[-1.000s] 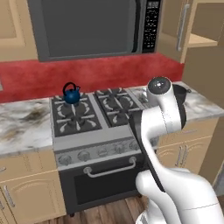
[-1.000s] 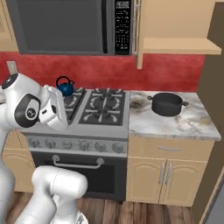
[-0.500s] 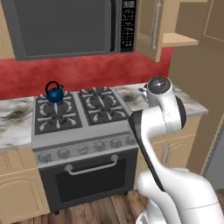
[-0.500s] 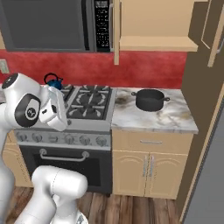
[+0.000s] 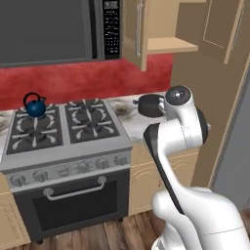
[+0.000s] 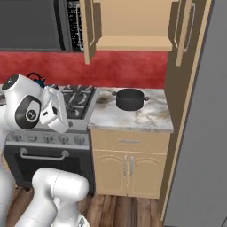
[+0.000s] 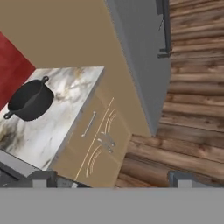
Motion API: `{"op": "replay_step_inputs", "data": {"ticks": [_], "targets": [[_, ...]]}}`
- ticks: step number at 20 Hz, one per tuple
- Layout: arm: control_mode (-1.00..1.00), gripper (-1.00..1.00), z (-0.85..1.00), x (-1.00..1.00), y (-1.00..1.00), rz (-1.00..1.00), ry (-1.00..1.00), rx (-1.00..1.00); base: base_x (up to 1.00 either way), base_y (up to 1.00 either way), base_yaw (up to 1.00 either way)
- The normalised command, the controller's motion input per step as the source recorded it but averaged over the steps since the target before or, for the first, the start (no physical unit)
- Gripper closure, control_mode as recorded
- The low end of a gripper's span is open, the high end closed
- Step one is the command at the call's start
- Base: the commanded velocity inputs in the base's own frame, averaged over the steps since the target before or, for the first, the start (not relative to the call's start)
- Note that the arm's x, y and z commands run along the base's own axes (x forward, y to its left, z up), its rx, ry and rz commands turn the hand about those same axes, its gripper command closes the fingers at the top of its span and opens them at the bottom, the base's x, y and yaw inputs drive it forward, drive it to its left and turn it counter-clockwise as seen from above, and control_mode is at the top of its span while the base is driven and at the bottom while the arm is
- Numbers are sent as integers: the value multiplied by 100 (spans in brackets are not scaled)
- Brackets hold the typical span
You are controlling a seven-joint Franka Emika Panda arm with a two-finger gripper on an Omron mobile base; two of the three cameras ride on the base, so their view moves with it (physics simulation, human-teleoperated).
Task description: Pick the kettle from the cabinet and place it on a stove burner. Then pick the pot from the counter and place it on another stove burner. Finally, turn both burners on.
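Observation:
The blue kettle point(image 5: 35, 105) stands on the rear-left stove burner point(image 5: 34, 118); in the right base view the kettle point(image 6: 37, 80) peeks out behind my arm. The dark pot point(image 6: 129, 99) sits on the marble counter point(image 6: 148, 119) right of the stove, partly hidden by my arm in the left base view, where the pot point(image 5: 148, 105) shows beside my elbow. Above it the tan cabinet point(image 6: 132, 27) hangs open with a bare shelf. My gripper point(image 7: 113, 179) is open and holds nothing. It hovers in front of the counter, with the pot point(image 7: 29, 100) at upper left of the hand view.
The stove's front knobs point(image 5: 73, 168) run above the oven door handle point(image 5: 73, 189). A black microwave point(image 5: 53, 29) hangs over the stove. A tall brown cabinet point(image 6: 188, 88) and a grey panel point(image 6: 208, 133) close off the right side. Tan drawer and doors point(image 6: 128, 166) sit under the counter.
The base has driven to the right, so the stove slid left in both views and the pot and open cabinet came toward the middle. The arm's pose and the open gripper look unchanged.

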Motion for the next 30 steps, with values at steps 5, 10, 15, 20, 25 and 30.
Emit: {"op": "replay_step_inputs", "data": {"ticks": [5,10,15,20,25,30], "targets": [[100,-100,0,0,0,0,0,0,0,-61,0],[100,-100,0,0,0,0,0,0,0,-59,0],[100,-100,0,0,0,0,0,0,5,-49,4],[100,-100,0,0,0,0,0,0,30,-43,9],[100,-100,0,0,0,0,0,0,42,-38,11],[100,-100,0,0,0,0,0,0,55,-21,11]]}}
